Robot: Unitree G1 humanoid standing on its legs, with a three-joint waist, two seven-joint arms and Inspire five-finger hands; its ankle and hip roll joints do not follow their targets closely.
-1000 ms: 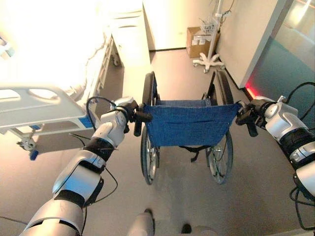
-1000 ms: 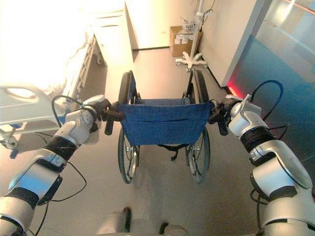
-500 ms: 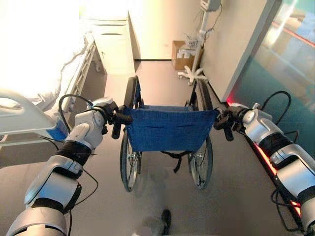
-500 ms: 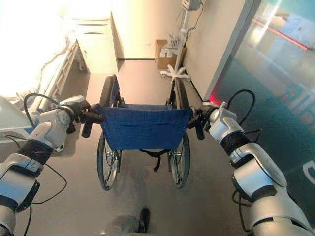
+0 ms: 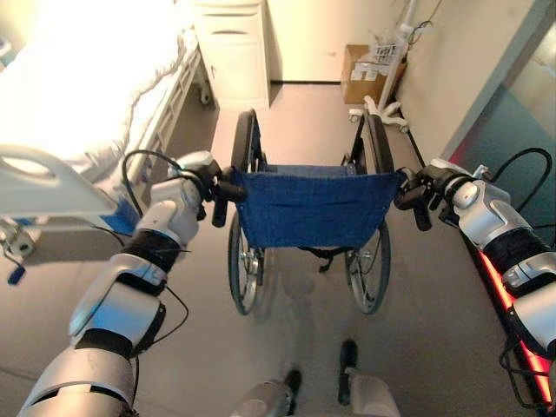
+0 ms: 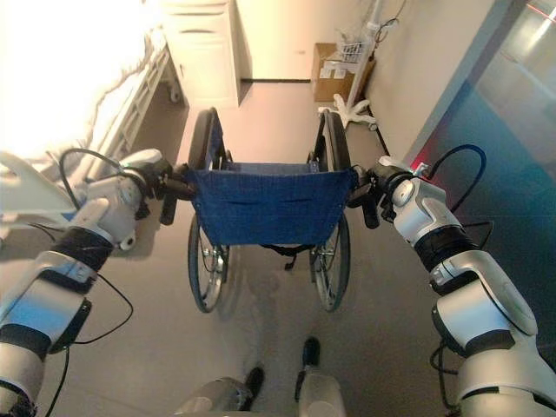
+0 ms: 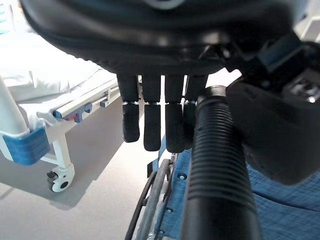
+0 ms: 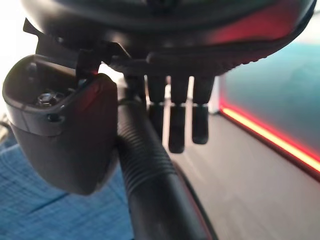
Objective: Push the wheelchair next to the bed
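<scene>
The robot stands behind the wheelchair [image 5: 308, 217], which sits in the middle of the frame with its blue backrest facing the camera, so the pushing step is in hand. The left hand [image 5: 211, 187] sits at the left push handle [image 7: 220, 175]; in the left wrist view the ribbed grip lies between the thumb and the fingers [image 7: 152, 120], which hang fairly straight beside it, so the hold looks loose rather than clamped. The right hand [image 5: 420, 193] meets the right push handle [image 8: 155, 185] the same way, its fingers [image 8: 177, 125] extended past the grip.

The bed [image 5: 95, 104] fills the upper left of the frame, its side rail [image 5: 165, 113] running away from the camera, with the footboard [image 5: 43, 178] at mid left. The chair is near the bed but not yet alongside, an open strip of floor [image 5: 204, 139] between them. The next move likely calls for a forward push with a slight veer toward the left.

Ahead, at the upper centre, stands a white cabinet [image 5: 233, 43]; a cardboard box [image 5: 360, 74] and a wheeled pole stand [image 5: 382, 104] sit at the upper right against the wall. The cabinet would limit forward travel, and the bed's frame could catch the left wheel [image 5: 243, 269]
</scene>
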